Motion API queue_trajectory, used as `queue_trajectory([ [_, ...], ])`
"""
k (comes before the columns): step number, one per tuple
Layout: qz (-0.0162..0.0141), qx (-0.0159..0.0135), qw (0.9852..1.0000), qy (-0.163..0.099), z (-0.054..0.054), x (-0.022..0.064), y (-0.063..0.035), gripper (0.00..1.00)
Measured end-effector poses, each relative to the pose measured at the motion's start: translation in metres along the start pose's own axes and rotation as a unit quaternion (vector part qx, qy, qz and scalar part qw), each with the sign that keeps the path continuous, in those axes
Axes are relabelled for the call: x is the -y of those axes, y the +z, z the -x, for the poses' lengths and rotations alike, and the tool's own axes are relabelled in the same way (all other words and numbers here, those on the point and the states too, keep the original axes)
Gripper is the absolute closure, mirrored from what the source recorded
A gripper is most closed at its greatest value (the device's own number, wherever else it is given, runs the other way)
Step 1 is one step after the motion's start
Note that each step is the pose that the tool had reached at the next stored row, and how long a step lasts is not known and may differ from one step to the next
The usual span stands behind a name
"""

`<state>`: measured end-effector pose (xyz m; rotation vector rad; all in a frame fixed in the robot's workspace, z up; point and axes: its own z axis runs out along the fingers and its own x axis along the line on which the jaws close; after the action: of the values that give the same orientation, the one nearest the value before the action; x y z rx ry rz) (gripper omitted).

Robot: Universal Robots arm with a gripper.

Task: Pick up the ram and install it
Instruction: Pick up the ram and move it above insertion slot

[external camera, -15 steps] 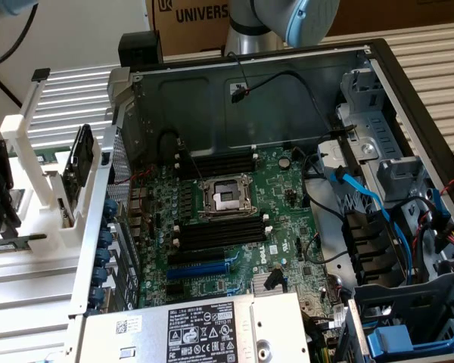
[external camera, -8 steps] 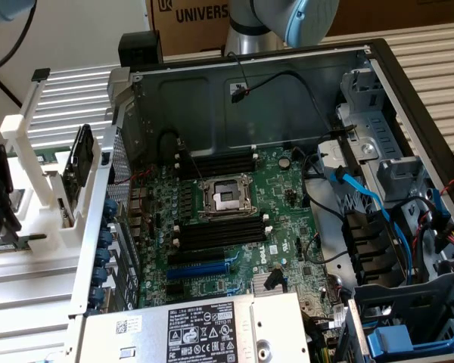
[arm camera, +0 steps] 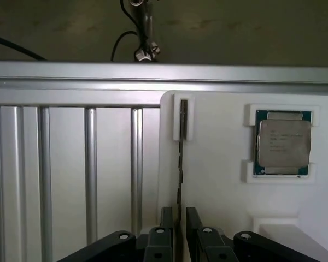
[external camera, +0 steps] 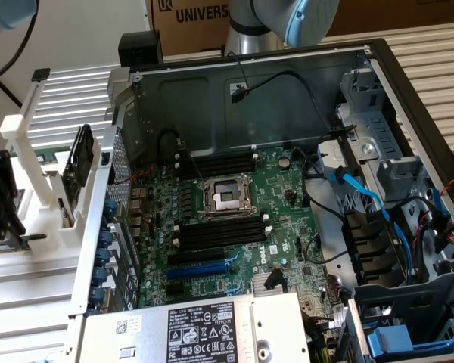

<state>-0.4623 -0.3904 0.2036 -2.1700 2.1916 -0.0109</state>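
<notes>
Gripper (arm camera: 180,214) spread, straddling the ram (arm camera: 182,158), which stood edge-up in white holder (arm camera: 218,218). Not yet lifted; memory slots (external camera: 219,231) looked unfilled.

Cardboard box (external camera: 200,15) at the back: large dark letters "UNIVERS", cut off after the S, with a partly cropped logo mark just before them. Power supply label (external camera: 212,333), white with a black block: "DELL" in its top corner toward the exterior view's left; the fine print and certification marks are too small to read. Barcode sticker (external camera: 126,325) beside it: bars only, digits illegible. Motherboard (external camera: 242,189): white printed logo beside the lower memory slots, looks like "DELL" turned sideways. Processor (arm camera: 283,143): faint print lines on the metal lid, unreadable. Ram (arm camera: 180,158): edge-on, no print legible.
</notes>
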Motion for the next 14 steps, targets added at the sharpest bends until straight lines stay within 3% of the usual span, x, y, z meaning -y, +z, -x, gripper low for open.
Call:
queue_trajectory([
  [6,-0.0010,0.0017,1.0000,0.002,-0.0001,-0.0002,0.0053,0.76],
  [14,-0.0011,0.0018,1.0000,0.002,-0.0001,-0.0002,0.0054,0.76],
])
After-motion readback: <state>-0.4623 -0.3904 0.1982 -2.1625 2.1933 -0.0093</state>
